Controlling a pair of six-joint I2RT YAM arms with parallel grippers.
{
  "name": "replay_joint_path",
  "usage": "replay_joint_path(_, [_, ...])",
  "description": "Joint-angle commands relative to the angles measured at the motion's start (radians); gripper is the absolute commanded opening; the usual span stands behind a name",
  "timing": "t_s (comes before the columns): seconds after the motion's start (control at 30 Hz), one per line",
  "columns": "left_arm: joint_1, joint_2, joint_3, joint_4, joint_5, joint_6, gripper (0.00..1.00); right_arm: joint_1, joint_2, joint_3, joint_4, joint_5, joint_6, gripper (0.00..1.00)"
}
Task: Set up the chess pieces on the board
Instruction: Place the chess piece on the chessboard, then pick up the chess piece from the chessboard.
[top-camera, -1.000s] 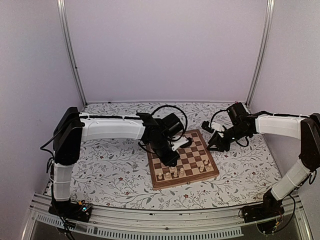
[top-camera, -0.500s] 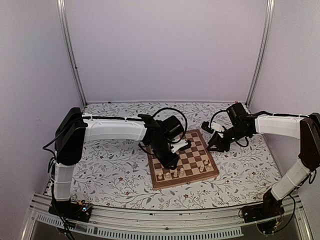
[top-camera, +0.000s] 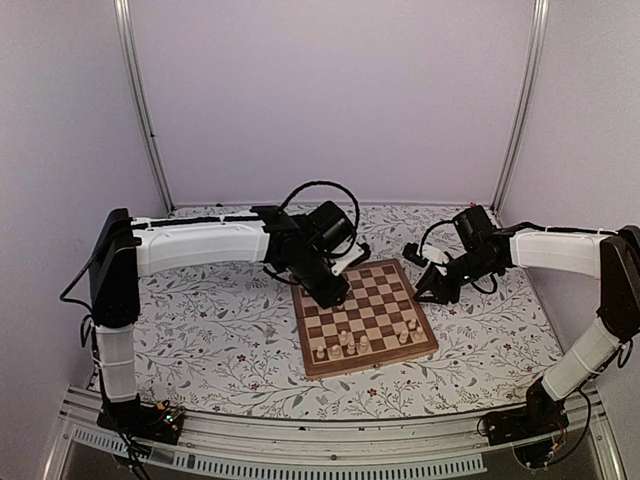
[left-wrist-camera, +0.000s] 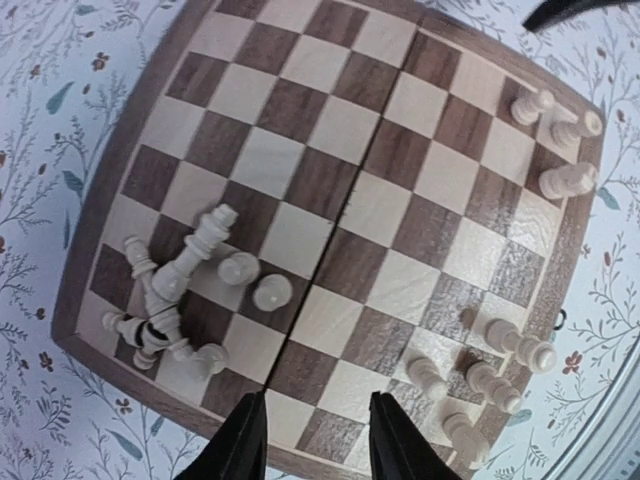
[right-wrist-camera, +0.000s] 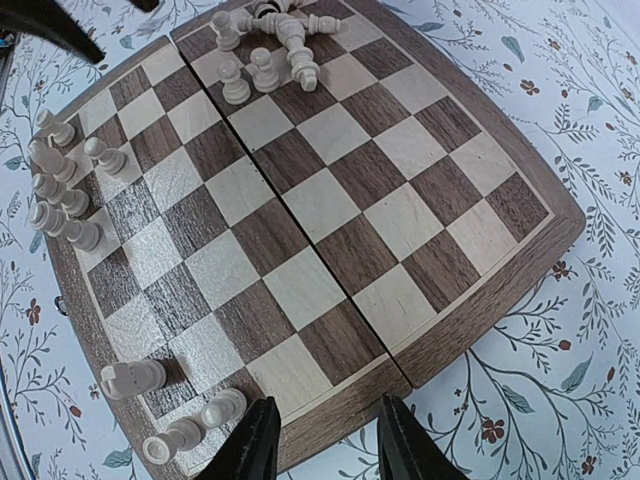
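The square wooden board (top-camera: 378, 297), dark brown and light tan checks inside a brown wood border, lies on the white floral-patterned surface (top-camera: 220, 340) between the two arms, turned a little askew. The tiny pale cream turned-wood chess pieces (top-camera: 340, 346) are all on it, some along its near edge, others heaped near its far left corner. The left wrist view shows that one bunch is a tangled heap (left-wrist-camera: 185, 268) of fallen pieces lying across one another near a corner. Two small pawns (left-wrist-camera: 240, 268) stand upright just beside it. Three more figures (left-wrist-camera: 568, 180) sit along the edge at the opposite side, and a loose group (left-wrist-camera: 520, 347) fills the corner nearer that camera. Whether each one in that group is upright or tipped I cannot tell from here. In the right wrist view all of the three stand upright close to the board's border. The left claw (top-camera: 338, 294) hangs over the board's far left corner. Its black fingers (left-wrist-camera: 245, 440) are a modest way apart, with nothing between them but checkered wood. The right claw (top-camera: 432, 290) hovers just off the board's far right side, above the surface. Its own fingers (right-wrist-camera: 255, 440) are likewise parted and empty, touching no piece.
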Motion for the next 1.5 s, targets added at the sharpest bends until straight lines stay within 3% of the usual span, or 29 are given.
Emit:
replay_joint_path(0.0, [0.065,-0.019,-0.01,0.016,-0.083,-0.032,0.39,-0.003,0.012,0.001,-0.012,0.0,-0.005,0.36])
replay_joint_path(0.23, [0.085,0.022,0.005,0.025,-0.092,-0.048,0.43,-0.004,0.018,0.003,-0.014,0.001,-0.005,0.36])
replay_joint_path(0.63, [0.119,0.085,0.01,0.018,-0.064,-0.06,0.41,-0.003,0.025,0.003,-0.016,0.009,-0.007,0.36])
replay_joint_path(1.0, [0.125,0.125,0.01,0.018,-0.036,-0.049,0.31,-0.004,0.035,0.004,-0.017,0.009,-0.008,0.36])
replay_joint_path(1.17, [0.125,0.127,0.01,0.014,-0.032,-0.049,0.22,-0.004,0.037,0.004,-0.019,0.012,-0.008,0.36])
replay_joint_path(1.47, [0.108,0.013,-0.06,0.002,-0.035,-0.075,0.09,-0.004,0.043,0.006,-0.019,0.009,-0.008,0.36])
